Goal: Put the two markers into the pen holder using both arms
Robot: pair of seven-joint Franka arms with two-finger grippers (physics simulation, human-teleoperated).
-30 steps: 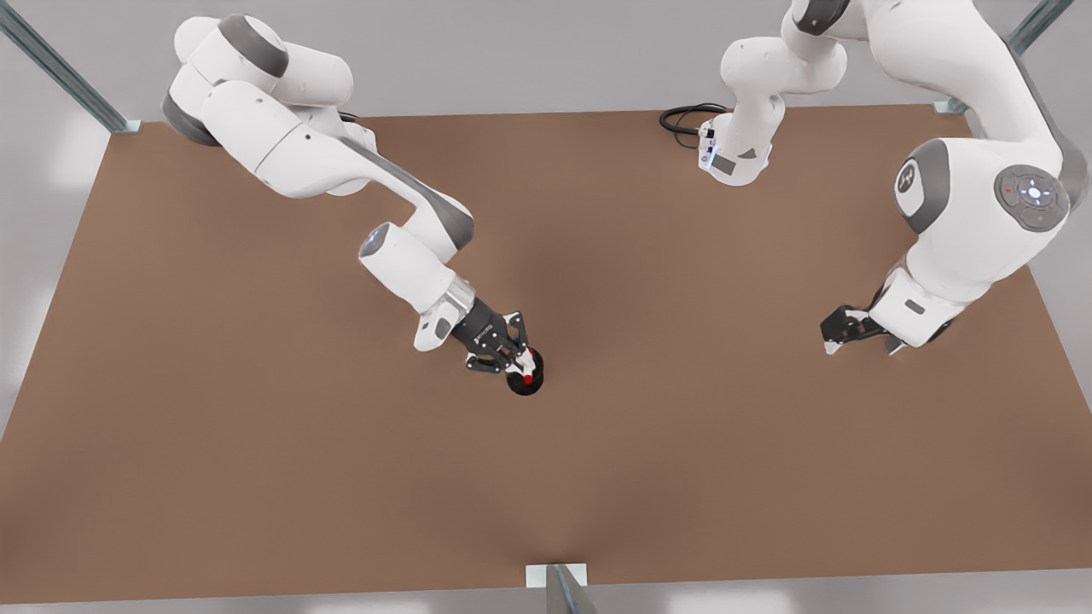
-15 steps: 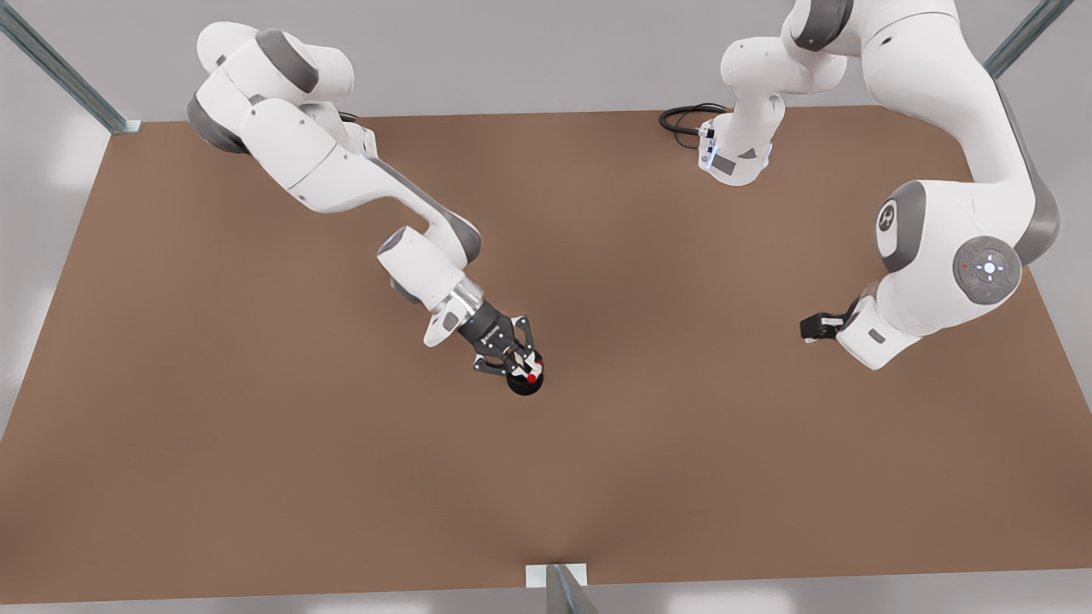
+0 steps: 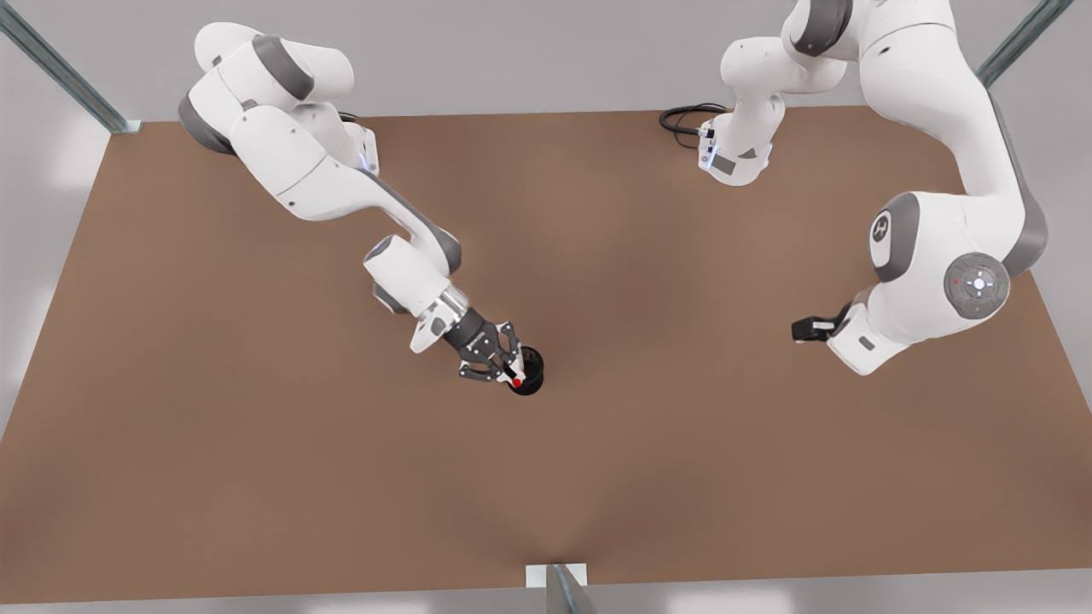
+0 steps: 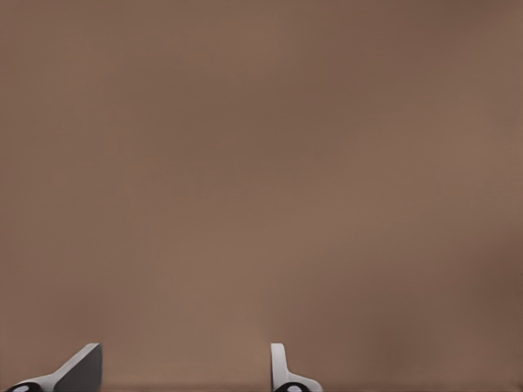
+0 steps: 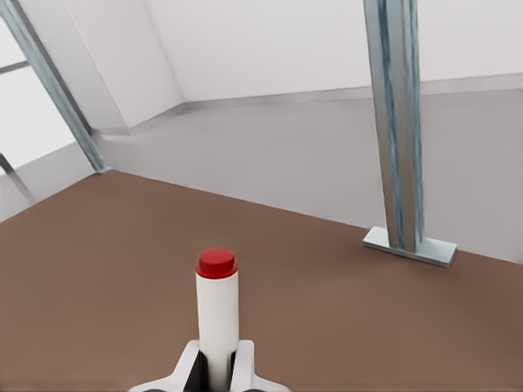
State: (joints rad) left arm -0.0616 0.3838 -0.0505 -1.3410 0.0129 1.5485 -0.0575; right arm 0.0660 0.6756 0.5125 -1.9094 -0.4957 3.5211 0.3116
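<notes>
While the red-capped marker [image 3: 516, 383] is clamped upright in the right hand [image 3: 510, 375], we see its red end sitting at the rim of the pen holder [image 3: 532, 372] on the side toward the front view's left, near the middle of the worktop [image 3: 256, 469]. A second ago that red end sat over the middle of the cup, so the hand has drifted a little toward the front view's left and more of the holder's dark mouth now shows. We judge the marker is being lowered or adjusted and is not yet let go. How far its lower end is inside the cup we cannot tell. In the right wrist view the right hand [image 5: 216, 377] grips the marker [image 5: 217, 314] low on its barrel. The left hand [image 3: 810, 328] has swung inward and tucked under its own forearm at the front view's right, well apart from the holder. In its wrist view the left hand [image 4: 184, 380] has its fingertips [image 4: 82, 369] spread wide with nothing between them, over bare worktop. The marker is a smooth white cylinder with a glossy, flat red end. The holder is a short black round cup. The worktop is flat matte brown.
</notes>
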